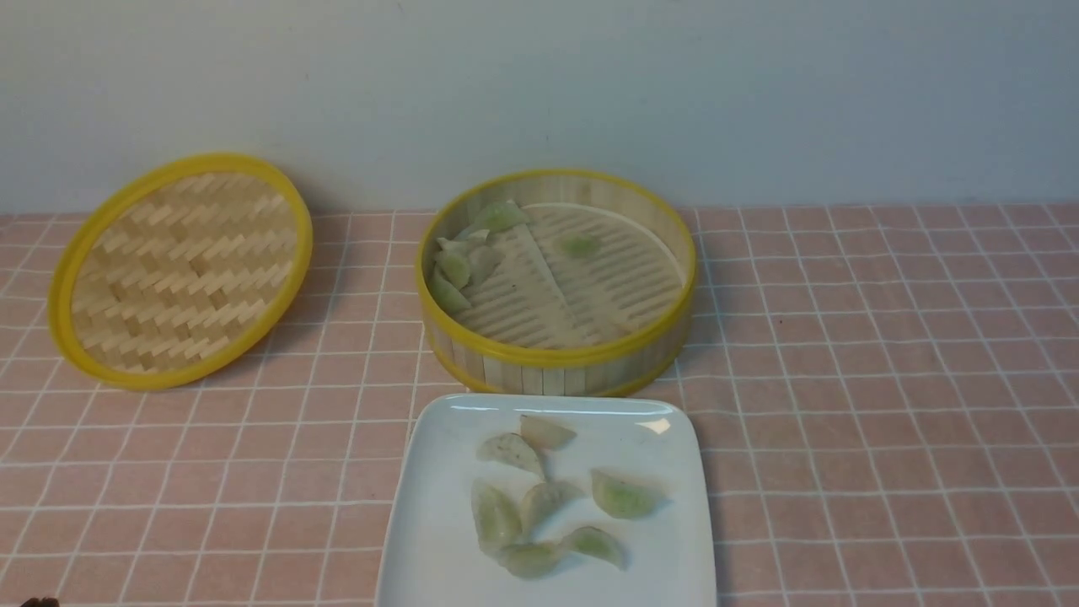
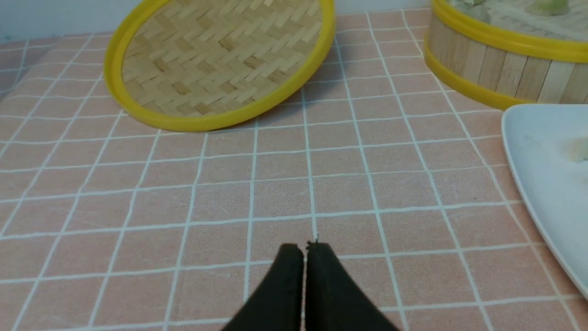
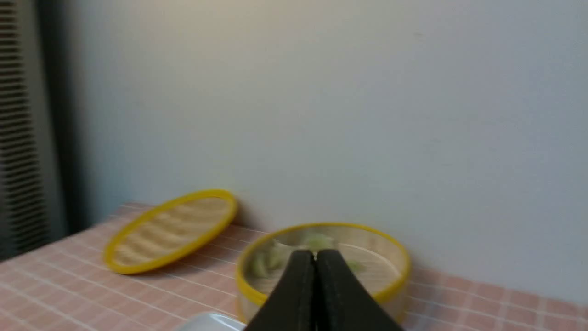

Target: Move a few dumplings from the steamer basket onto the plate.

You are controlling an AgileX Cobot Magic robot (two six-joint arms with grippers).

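Observation:
The round bamboo steamer basket [image 1: 556, 282] stands at the table's middle back, with several pale green dumplings [image 1: 462, 253] bunched at its left wall and one apart [image 1: 578, 245]. In front of it the white square plate [image 1: 438, 506] holds several dumplings [image 1: 539, 497]. Neither arm shows in the front view. My left gripper [image 2: 305, 247] is shut and empty, low over the tablecloth left of the plate [image 2: 546, 184]. My right gripper [image 3: 315, 253] is shut and empty, held well back from the steamer basket [image 3: 321, 266] and facing it.
The flat woven lid [image 1: 181, 270] with its yellow rim leans against the back wall at the left. A pink checked tablecloth [image 1: 885, 379] covers the table. The pale wall stands close behind the steamer.

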